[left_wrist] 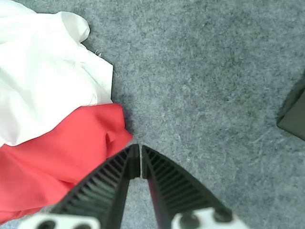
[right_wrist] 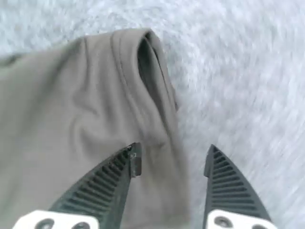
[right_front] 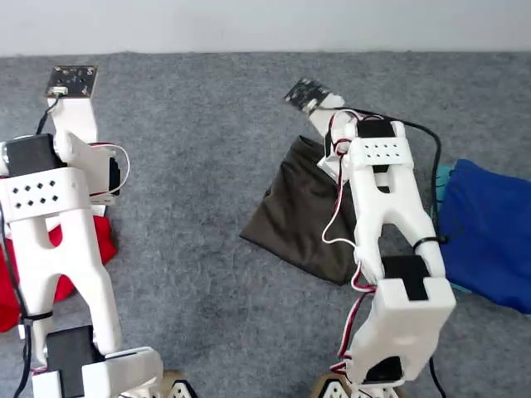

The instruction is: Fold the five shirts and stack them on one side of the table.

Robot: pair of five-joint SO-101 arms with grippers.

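Left gripper (left_wrist: 141, 164): jaws pressed together, empty; red shirt (left_wrist: 52, 171) just beside the tips, white shirt (left_wrist: 43, 81) beyond.
Right gripper (right_wrist: 171, 160): jaws wide apart, gripping nothing, olive shirt (right_wrist: 71, 109) edge between them; arm stretched forward.

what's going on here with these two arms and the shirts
Two arms stand over shirts on a grey table. The right gripper is open over an edge of the dark shirt mid-table, not gripping it. The left gripper is shut and empty, above the table by the red shirt and white shirt. A blue shirt lies on the right arm's outer side.
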